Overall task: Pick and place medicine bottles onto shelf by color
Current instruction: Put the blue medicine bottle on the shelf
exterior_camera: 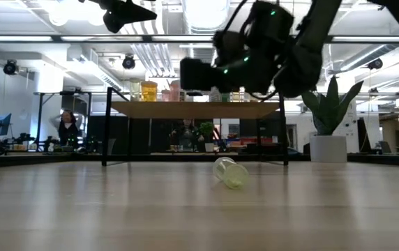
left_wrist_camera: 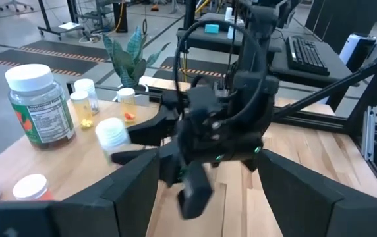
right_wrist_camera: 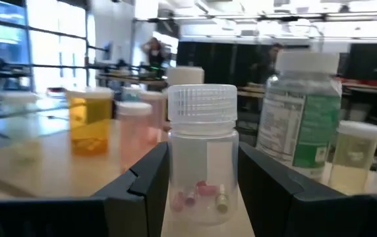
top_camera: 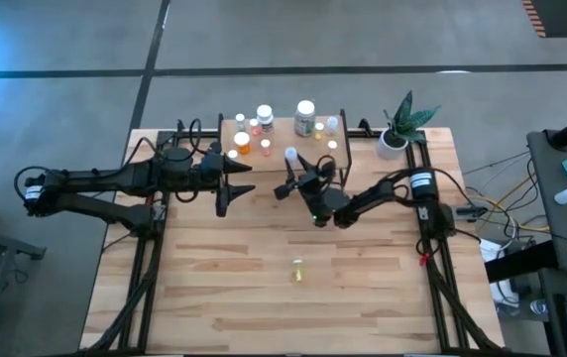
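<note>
Medicine bottles [top_camera: 264,121] stand mostly on the shelf [top_camera: 282,159], which sits at the tabletop's [top_camera: 214,288] far edge, near its middle. Orange, pink and white-capped bottles occupy the shelf's left half; a large bottle with a green label [right_wrist_camera: 299,118] and pale yellow ones occupy its right half.

The right gripper [right_wrist_camera: 202,172] is clamped on a clear bottle [right_wrist_camera: 202,153] with a ribbed white cap and a few pills inside. It holds this bottle upright above the shelf's near edge, facing the standing rows. Judged from this, the placement step is in hand and not yet completed.

The left gripper [top_camera: 226,178] hovers just beside the shelf's left end, jaws spread apart and empty.

One yellowish bottle [exterior_camera: 230,172] lies on its side on the open tabletop, well apart from the shelf, toward the near edge. It remains to be picked. The task appears near its end: one bottle in hand, one left.
</note>
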Controlling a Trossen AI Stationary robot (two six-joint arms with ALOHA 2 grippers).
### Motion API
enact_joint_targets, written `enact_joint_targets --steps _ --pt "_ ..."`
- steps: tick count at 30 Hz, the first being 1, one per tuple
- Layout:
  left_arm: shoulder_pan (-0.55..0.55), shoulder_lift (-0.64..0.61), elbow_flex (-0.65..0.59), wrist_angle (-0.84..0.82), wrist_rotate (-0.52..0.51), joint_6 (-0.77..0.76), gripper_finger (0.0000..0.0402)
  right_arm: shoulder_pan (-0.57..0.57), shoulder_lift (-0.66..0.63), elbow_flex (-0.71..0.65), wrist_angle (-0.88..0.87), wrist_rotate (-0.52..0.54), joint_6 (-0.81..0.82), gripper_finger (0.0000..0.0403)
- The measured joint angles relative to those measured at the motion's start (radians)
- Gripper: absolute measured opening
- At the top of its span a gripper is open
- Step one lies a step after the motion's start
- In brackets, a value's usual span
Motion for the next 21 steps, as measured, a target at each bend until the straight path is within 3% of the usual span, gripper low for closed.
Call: enact_joint_targets --steps 6,21 --pt "0.000 0.000 0.000 -0.003 0.007 -0.001 0.0240 -0.027 0.052 0.057 0.000 0.036 0.005 0.0148" --pt "0.000 0.001 0.000 -0.003 0.016 0.000 0.0240 -0.083 0.047 0.039 -0.036 0.027 0.131 0.0161"
